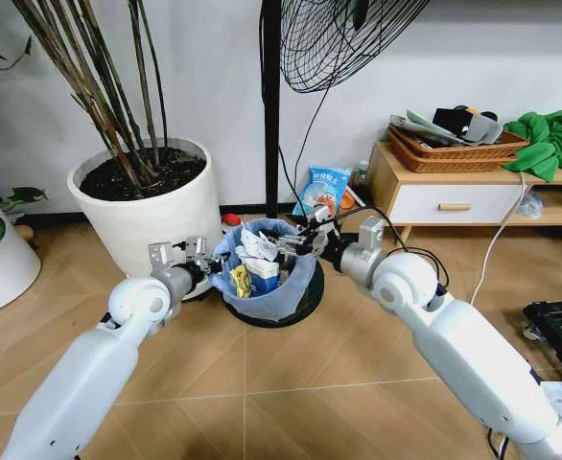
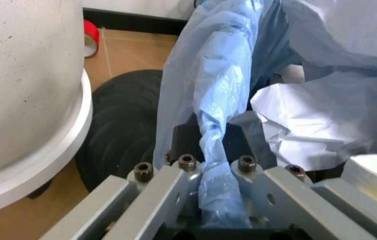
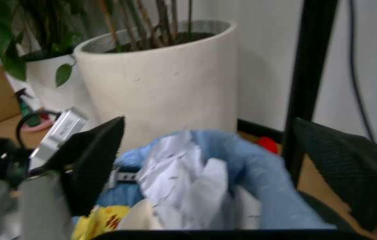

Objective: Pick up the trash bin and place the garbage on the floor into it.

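Left hand [image 2: 205, 200] is clamped on the bagged rim of the trash bin [image 1: 262, 287], blue liner bunched between its pads, on the side toward the white plant pot [image 1: 156, 206]. Right hand [image 1: 295, 245] sits over the opposite rim with its pads spread wide and nothing in them. The bin stands on the floor [image 1: 291, 383] between both hands, possibly on the fan's dark base. Garbage [image 1: 257, 257] fills it, white paper uppermost.
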`<state>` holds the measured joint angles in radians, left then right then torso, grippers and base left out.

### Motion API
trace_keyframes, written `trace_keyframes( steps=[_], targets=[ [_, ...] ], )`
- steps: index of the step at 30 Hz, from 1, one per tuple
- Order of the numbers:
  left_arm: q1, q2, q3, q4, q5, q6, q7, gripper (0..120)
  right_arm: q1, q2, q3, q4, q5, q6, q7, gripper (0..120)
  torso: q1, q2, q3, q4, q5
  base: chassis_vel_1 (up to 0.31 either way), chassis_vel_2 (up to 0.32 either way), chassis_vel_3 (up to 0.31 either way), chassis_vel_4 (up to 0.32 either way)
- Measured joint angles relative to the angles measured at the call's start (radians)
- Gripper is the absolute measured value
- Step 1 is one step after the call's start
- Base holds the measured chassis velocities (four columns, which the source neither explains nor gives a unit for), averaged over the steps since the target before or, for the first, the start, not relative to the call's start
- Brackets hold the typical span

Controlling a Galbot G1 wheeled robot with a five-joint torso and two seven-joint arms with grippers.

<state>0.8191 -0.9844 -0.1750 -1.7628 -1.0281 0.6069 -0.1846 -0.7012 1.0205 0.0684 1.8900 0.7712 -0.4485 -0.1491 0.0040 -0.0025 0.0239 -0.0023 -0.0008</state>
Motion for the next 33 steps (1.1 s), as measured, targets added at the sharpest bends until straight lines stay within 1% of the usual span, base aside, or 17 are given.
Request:
trace_keyframes(
  steps=[3,8,10,11,12,14,16,17,19,20,21,22,25,26,29,31,33],
  targets=[
    [0.009,0.005,-0.007,-0.003,0.000,0.000,-0.001,0,-0.012,-0.006,0.037,0.000,-0.001,0.020,0.036,100,0.000,0.000,0.000,0.0001,0.0000,0.000,0.000,0.000,0.000],
    [0.021,0.012,-0.016,-0.010,0.004,0.000,-0.002,0,-0.043,-0.012,0.070,0.004,-0.015,0.034,0.083,100,0.000,0.000,0.000,0.0000,-0.0001,0.000,0.000,0.000,0.000],
    [0.029,0.016,-0.024,-0.014,0.007,0.000,-0.001,0,-0.069,-0.010,0.088,0.009,-0.044,0.040,0.116,100,0.000,0.000,0.000,0.0000,0.0000,0.000,0.000,0.000,0.000],
    [0.038,0.023,-0.032,-0.020,0.012,0.000,0.001,0,-0.094,-0.001,0.104,0.012,-0.067,0.043,0.156,100,0.000,0.000,0.000,-0.0003,-0.0002,0.000,0.000,0.000,0.000],
    [0.045,0.028,-0.038,-0.025,0.014,-0.001,0.002,0,-0.110,0.009,0.117,0.015,-0.074,0.043,0.182,100,0.000,0.000,0.000,0.0001,-0.0001,0.000,0.000,0.000,0.000],
    [0.047,0.030,-0.040,-0.026,0.016,-0.001,0.002,0,-0.121,0.015,0.126,0.017,-0.079,0.043,0.197,100,0.000,0.000,0.000,0.0001,0.0003,0.000,0.000,0.000,0.000],
    [0.053,0.032,-0.046,-0.032,0.020,-0.003,0.003,0,-0.184,0.036,0.179,0.027,-0.136,0.048,0.233,100,0.000,0.000,0.000,0.0003,-0.0003,0.000,0.000,0.000,0.000],
    [0.053,0.032,-0.046,-0.032,0.020,-0.003,0.003,0,-0.184,0.036,0.179,0.027,-0.136,0.048,0.233,100,0.000,0.000,0.000,0.0003,-0.0003,0.000,0.000,0.000,0.000],
    [0.055,0.031,-0.047,-0.034,0.022,-0.004,0.002,0,-0.229,0.049,0.217,0.032,-0.185,0.060,0.240,100,0.000,0.000,0.000,0.0002,0.0000,0.000,0.000,0.000,0.000],
    [0.056,0.028,-0.047,-0.036,0.023,-0.004,0.001,0,-0.273,0.065,0.254,0.045,-0.215,0.067,0.247,100,0.000,0.000,0.000,0.0000,0.0002,0.000,0.000,0.000,0.000],
    [0.056,0.028,-0.047,-0.036,0.023,-0.004,0.001,0,-0.273,0.065,0.254,0.045,-0.215,0.067,0.247,100,0.000,0.000,0.000,0.0000,0.0002,0.000,0.000,0.000,0.000],
    [0.058,0.027,-0.047,-0.038,0.024,-0.005,0.001,0,-0.304,0.076,0.277,0.058,-0.229,0.068,0.253,100,0.000,0.000,0.000,-0.0003,-0.0003,0.000,0.000,0.000,0.000],
    [0.067,0.023,-0.051,-0.044,0.035,-0.007,0.000,0,-0.402,0.117,0.337,0.100,-0.286,0.080,0.263,100,0.000,0.000,0.000,-0.0002,0.0002,0.000,0.000,0.000,0.000],
    [0.067,0.023,-0.051,-0.044,0.035,-0.007,0.000,0,-0.402,0.117,0.337,0.100,-0.286,0.080,0.263,100,0.000,0.000,0.000,-0.0002,0.0002,0.000,0.000,0.000,0.000],
    [0.080,0.015,-0.055,-0.052,0.045,-0.009,0.000,0,-0.477,0.157,0.366,0.141,-0.316,0.090,0.283,100,0.000,0.000,0.000,0.0000,-0.0001,0.000,0.000,0.000,0.000],
    [0.083,0.014,-0.056,-0.054,0.047,-0.010,0.000,0,-0.494,0.167,0.371,0.150,-0.328,0.095,0.285,100,0.000,0.000,0.000,0.0000,-0.0002,0.000,0.000,0.000,0.000],
    [0.089,0.012,-0.057,-0.062,0.050,-0.012,-0.001,0,-0.536,0.191,0.383,0.165,-0.385,0.117,0.283,100,0.000,0.000,0.000,0.0000,-0.0001,0.000,0.000,0.000,0.000]
  ],
)
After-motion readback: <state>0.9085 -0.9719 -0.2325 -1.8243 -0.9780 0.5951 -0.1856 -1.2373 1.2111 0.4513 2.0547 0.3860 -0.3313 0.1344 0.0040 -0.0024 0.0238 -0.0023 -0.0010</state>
